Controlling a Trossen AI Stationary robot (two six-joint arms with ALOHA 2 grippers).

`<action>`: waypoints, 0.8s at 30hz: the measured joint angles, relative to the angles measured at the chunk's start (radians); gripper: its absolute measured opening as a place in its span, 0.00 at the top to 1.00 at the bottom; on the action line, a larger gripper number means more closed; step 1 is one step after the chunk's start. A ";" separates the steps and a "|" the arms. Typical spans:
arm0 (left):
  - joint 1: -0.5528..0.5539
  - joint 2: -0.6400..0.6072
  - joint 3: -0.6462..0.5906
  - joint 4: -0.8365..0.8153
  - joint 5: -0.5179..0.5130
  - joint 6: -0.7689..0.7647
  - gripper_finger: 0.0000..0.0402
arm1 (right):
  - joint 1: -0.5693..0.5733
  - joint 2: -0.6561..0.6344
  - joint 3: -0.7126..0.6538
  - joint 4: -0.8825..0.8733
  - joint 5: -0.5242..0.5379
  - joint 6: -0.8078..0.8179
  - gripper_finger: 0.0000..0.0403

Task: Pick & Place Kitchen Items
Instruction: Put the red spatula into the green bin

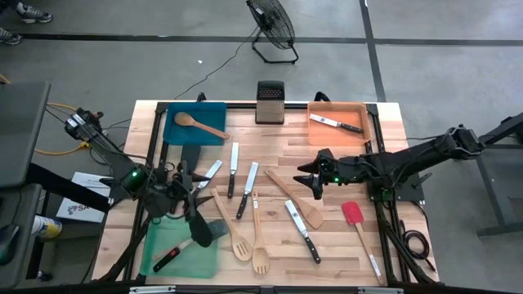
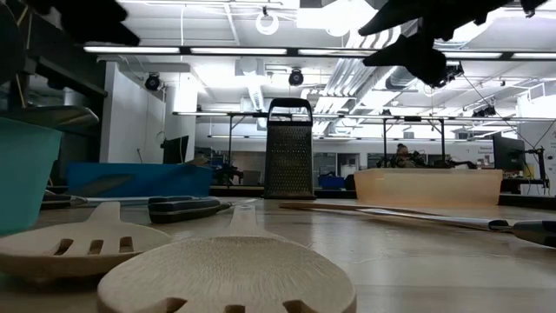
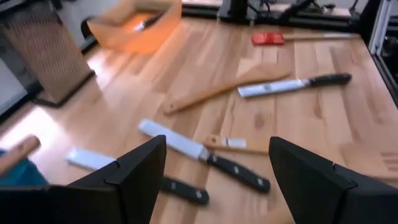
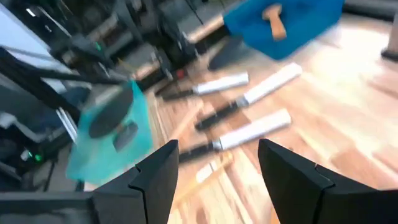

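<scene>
Several kitchen items lie flat on the wooden table (image 1: 343, 245): steel knives (image 1: 247, 189) in the middle, a pale wooden spatula (image 1: 292, 198), a wooden fork (image 1: 258, 245) and a red spatula (image 1: 359, 233). A wooden spoon (image 1: 200, 125) lies in the blue tray (image 1: 176, 114), a knife (image 1: 337, 124) in the orange tray (image 1: 359, 135), and a black utensil in the green tray (image 1: 155, 245). My left gripper (image 1: 192, 196) hovers open above the table's left side, by a black spatula (image 1: 200, 229). My right gripper (image 1: 309, 181) hovers open right of centre. Both hold nothing (image 3: 217, 180) (image 4: 217, 171).
An upright metal box grater (image 1: 270, 102) stands at the far edge between the blue and orange trays. Bare wood shows at the near right corner and between the trays. A fan (image 1: 274, 28) stands on the floor beyond the table.
</scene>
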 joint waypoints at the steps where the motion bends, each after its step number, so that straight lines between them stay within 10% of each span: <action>1: 0.022 0.000 0.000 0.036 0.017 0.043 0.30 | 0.000 0.000 0.028 -0.067 -0.004 0.015 0.47; 10: 0.245 0.001 0.000 0.297 0.284 0.383 0.30 | 0.001 0.000 0.189 -0.532 -0.073 0.207 0.47; 24: 0.462 0.002 0.000 0.346 0.499 0.491 0.30 | 0.117 0.034 0.190 -0.754 -0.252 0.514 0.47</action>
